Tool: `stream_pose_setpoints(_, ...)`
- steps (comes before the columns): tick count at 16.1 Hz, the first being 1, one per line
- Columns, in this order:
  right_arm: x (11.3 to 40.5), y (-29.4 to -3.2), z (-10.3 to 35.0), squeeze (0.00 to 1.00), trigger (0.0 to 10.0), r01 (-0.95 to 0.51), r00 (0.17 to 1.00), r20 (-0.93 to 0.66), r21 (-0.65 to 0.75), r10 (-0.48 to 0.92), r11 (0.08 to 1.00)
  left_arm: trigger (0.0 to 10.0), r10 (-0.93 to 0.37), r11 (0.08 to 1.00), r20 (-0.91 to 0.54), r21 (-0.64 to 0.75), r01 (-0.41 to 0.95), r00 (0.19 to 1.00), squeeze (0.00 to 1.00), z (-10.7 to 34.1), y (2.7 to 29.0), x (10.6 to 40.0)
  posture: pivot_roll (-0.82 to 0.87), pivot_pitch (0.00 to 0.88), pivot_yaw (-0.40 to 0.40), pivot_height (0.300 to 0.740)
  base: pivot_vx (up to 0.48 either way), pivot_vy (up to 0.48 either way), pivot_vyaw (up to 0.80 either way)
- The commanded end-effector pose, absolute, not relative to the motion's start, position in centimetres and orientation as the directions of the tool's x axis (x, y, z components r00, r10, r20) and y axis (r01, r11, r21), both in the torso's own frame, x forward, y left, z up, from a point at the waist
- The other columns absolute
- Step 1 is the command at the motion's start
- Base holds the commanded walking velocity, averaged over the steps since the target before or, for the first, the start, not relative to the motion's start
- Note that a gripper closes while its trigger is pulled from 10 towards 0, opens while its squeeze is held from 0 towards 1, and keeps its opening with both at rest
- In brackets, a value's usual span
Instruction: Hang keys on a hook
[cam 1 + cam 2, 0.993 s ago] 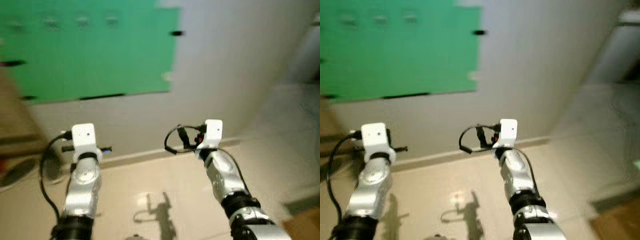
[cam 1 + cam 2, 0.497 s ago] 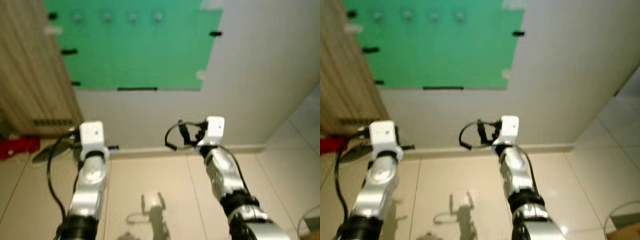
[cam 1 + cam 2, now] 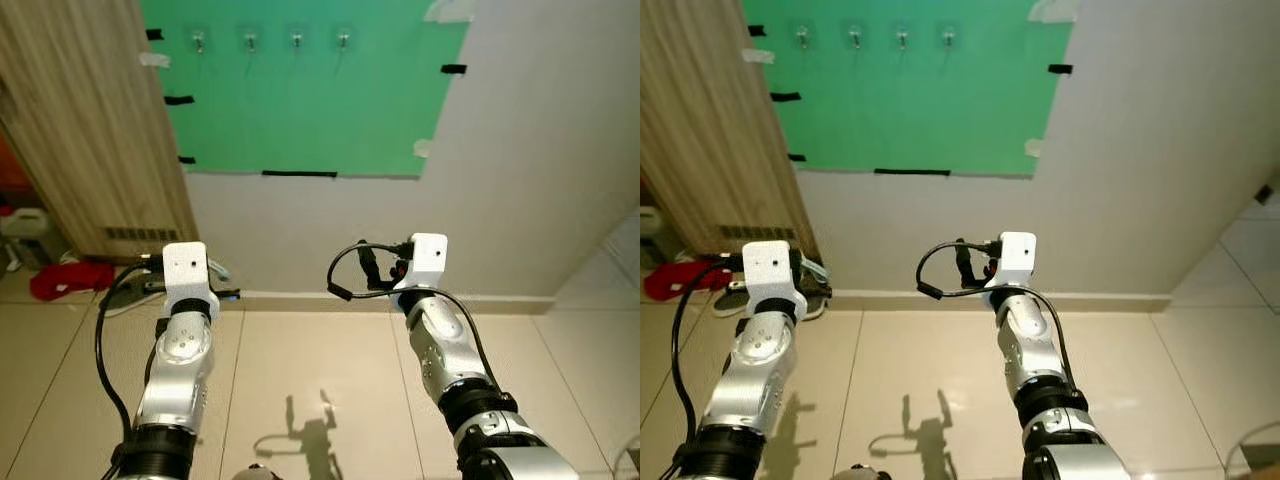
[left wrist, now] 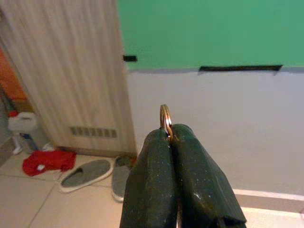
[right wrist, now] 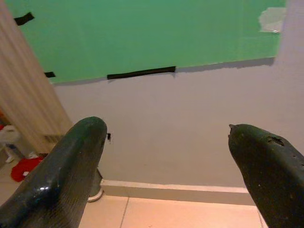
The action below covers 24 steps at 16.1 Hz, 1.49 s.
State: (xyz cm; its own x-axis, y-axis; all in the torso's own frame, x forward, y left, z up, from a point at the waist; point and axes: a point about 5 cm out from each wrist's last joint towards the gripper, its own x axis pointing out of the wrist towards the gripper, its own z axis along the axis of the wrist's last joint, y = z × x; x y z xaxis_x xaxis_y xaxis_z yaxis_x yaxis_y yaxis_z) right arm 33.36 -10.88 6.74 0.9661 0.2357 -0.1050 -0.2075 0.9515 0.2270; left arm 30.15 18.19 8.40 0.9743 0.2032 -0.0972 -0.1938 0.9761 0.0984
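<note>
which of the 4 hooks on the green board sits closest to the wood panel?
The leftmost hook, first of the row of four on the green board. It sits just beside the wood panel; the other three run rightward, away from it.

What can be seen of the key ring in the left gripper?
The key ring is a thin, gold-coloured metal loop. It stands on edge, and its upper arc rises above the fingertips of the left gripper. The two black fingers are shut on it and hide the lower part. No keys can be made out.

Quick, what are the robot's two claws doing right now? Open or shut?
Left claw: shut, pinching a gold key ring.
Right claw: open, holding nothing.
</note>
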Motion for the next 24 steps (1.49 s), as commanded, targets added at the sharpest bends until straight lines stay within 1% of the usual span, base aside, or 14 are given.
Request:
stream_pose_setpoints(1,33.7,-11.1,7.4,0.00,10.0,-0.200,0.973,-0.075,0.202,0.219,0.959,10.0,0.178,0.981,-0.058,0.091,-0.172,0.982,0.00,9.4,17.9,30.9,0.07,0.000,-0.018,0.740,0.469,0.000,0.00)
stream_pose_setpoints(3,33.8,-10.8,8.1,0.00,10.0,-0.210,0.975,-0.038,0.161,0.219,0.964,10.0,0.167,0.983,-0.052,0.082,-0.163,0.985,0.00,9.5,17.7,31.0,0.06,0.000,-0.015,0.740,0.472,0.000,0.00)
stream_pose_setpoints(6,34.0,-10.8,8.3,0.00,10.0,-0.204,0.977,-0.036,0.157,0.212,0.966,10.0,0.152,0.987,-0.051,0.063,-0.148,0.987,0.00,9.6,17.2,31.1,0.05,0.000,-0.022,0.740,0.470,0.000,0.00)
stream_pose_setpoints(10,34.0,-11.0,8.3,0.00,10.0,-0.193,0.978,-0.043,0.150,0.202,0.970,10.0,0.148,0.988,-0.050,0.055,-0.145,0.988,0.00,9.5,17.1,31.2,0.05,0.000,-0.030,0.740,0.471,0.000,0.00)
stream_pose_setpoints(13,34.1,-10.7,8.5,0.00,10.0,-0.207,0.976,-0.035,0.146,0.214,0.968,10.0,0.150,0.988,-0.050,0.042,-0.148,0.987,0.00,9.5,17.1,31.2,0.05,0.000,-0.031,0.740,0.470,0.000,0.00)
stream_pose_setpoints(15,34.0,-10.1,8.8,0.00,10.0,-0.261,0.964,-0.017,0.140,0.266,0.955,10.0,0.147,0.989,-0.049,0.036,-0.146,0.988,0.00,9.5,17.0,31.3,0.05,0.000,-0.031,0.740,0.469,0.000,0.62)
stream_pose_setpoints(17,34.0,-9.9,8.9,0.00,10.0,-0.263,0.963,-0.014,0.146,0.268,0.954,10.0,0.146,0.989,-0.047,0.034,-0.145,0.988,0.00,9.6,17.0,31.3,0.05,0.000,-0.030,0.740,0.471,0.000,0.60)
stream_pose_setpoints(19,34.1,-10.1,9.1,0.00,10.0,-0.240,0.970,0.002,0.117,0.241,0.964,10.0,0.141,0.989,-0.039,0.038,-0.140,0.989,0.00,9.8,17.0,31.4,0.06,0.000,-0.027,0.740,0.469,0.000,0.59)
stream_pose_setpoints(23,34.1,-11.3,9.5,0.00,10.0,-0.166,0.986,0.023,0.110,0.164,0.980,10.0,0.105,0.992,-0.006,0.074,-0.105,0.994,0.00,10.4,17.0,31.2,0.06,0.000,-0.025,0.740,0.470,0.000,0.00)
stream_pose_setpoints(24,33.8,-12.0,9.2,0.00,10.0,-0.124,0.992,0.020,0.116,0.122,0.986,10.0,0.077,0.993,0.002,0.087,-0.077,0.997,0.00,10.6,16.9,31.2,0.07,0.000,-0.025,0.740,0.472,0.000,0.00)
